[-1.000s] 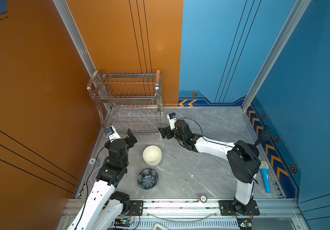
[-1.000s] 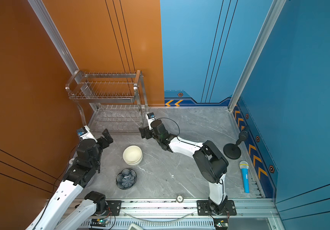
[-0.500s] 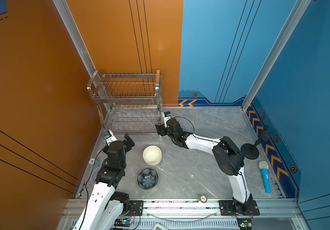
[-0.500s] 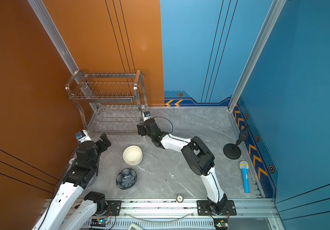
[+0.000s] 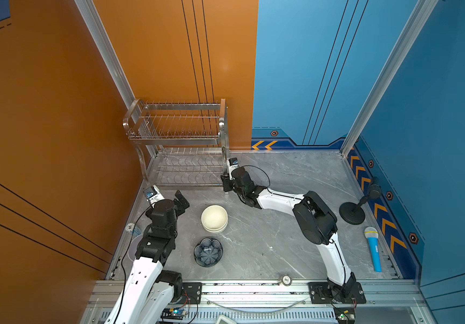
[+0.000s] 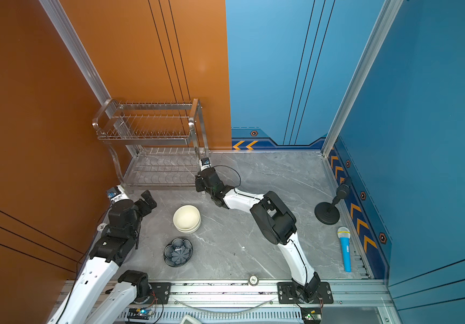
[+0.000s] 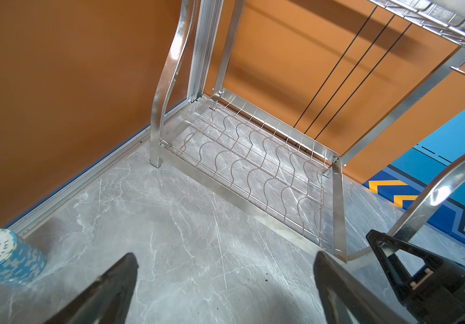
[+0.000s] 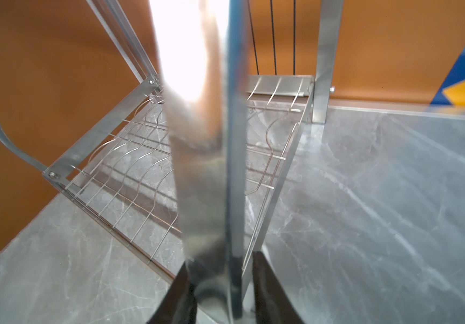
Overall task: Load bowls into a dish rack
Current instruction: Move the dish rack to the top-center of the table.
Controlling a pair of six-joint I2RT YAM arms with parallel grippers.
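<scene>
Right wrist view: the right hand was narrow, with its dark fingers set close on both sides of the near corner upright of the dish rack. It looked like a grip on that post, low by the foot.
Clock: read in the top views, with 12 toward the far wall.
Left hand: the left hand was wide and empty, hovering over the bare table in front of the rack's lower tier, at 8 o'clock of the right hand.
Rack: it stood at 11 o'clock on the table, tucked into the orange-wall corner, with both tiers empty.
Bowls: none were loaded. The cream bowls sat stacked at 6 o'clock of the right hand, apart from the rack. The dark flower-rimmed bowl lay near the stack at its 6 o'clock, not touching it.
Clutter: poker chips stood beside the left hand.
Step judged: the rack was being steadied or shifted by its post before any loading.
Doing it well: keep the hold low and any pull slow and level, so that every foot stays on the table and the tall frame does not rock. Stop short of the cream bowls, and keep the left hand clear and ready for a bowl.
Risk: the shiny flat post could slip between the narrow fingers.
</scene>
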